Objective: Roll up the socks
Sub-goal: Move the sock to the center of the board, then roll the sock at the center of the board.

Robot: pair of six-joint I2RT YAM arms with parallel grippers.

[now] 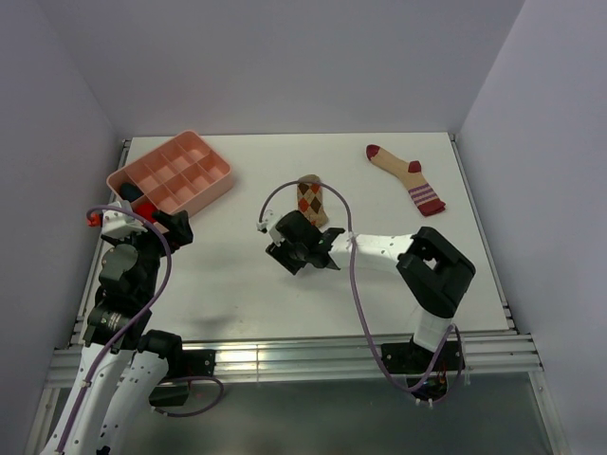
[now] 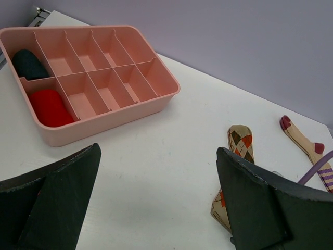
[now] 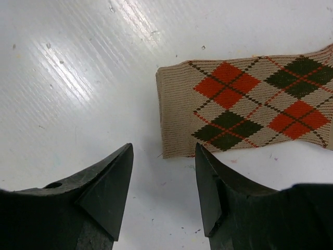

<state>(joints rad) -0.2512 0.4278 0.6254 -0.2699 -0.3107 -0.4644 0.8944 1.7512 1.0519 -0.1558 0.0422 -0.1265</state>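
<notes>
The argyle sock [image 1: 310, 199] lies flat mid-table, brown, orange and tan; its cuff [image 3: 177, 112] faces my right gripper. My right gripper [image 1: 302, 239] [image 3: 163, 151] hovers low at the cuff's near corner, open, with that corner between its fingertips. The right fingertip [image 3: 204, 161] sits at the sock's lower edge. The tan sock [image 1: 408, 175] with dark red toe and heel and a striped cuff lies apart at the back right. My left gripper [image 1: 163, 222] [image 2: 158, 151] is wide open and holds nothing, near the tray, far from both socks [image 2: 240, 143] [image 2: 304, 146].
A pink divided tray [image 1: 213, 185] [image 2: 104, 122] stands at the back left, with a dark bundle [image 2: 28, 63] and a red bundle [image 2: 49, 107] in two of its compartments. Walls close the table on three sides. A purple cable [image 1: 353, 284] loops over the right arm.
</notes>
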